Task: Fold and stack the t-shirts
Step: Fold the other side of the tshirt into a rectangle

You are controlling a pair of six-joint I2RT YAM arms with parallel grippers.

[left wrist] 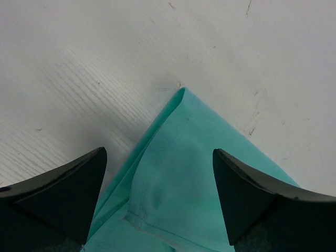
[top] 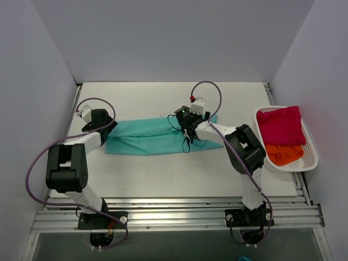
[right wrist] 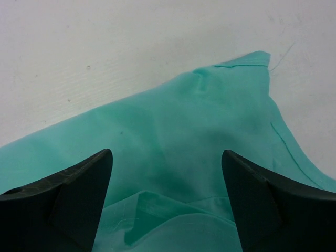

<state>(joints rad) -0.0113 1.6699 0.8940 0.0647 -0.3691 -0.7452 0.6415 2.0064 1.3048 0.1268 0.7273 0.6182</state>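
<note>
Teal t-shirt (top: 152, 138) lies in a long folded strip mid-table. The left gripper (left wrist: 158, 151) is spread over its left corner and the right gripper (right wrist: 167, 152) is spread over its right end. At the right edge, a white mesh basket (top: 311, 157) holds the orange t-shirt (top: 284, 154) and, behind it, the crimson-pink t-shirt (top: 280, 125).

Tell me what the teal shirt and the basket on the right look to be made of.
Teal t-shirt: soft, matte cloth, likely cotton; it creases loosely and shows stitched hems. Basket: white and rigid-looking, probably plastic, judging by its perforated mesh wall.
</note>
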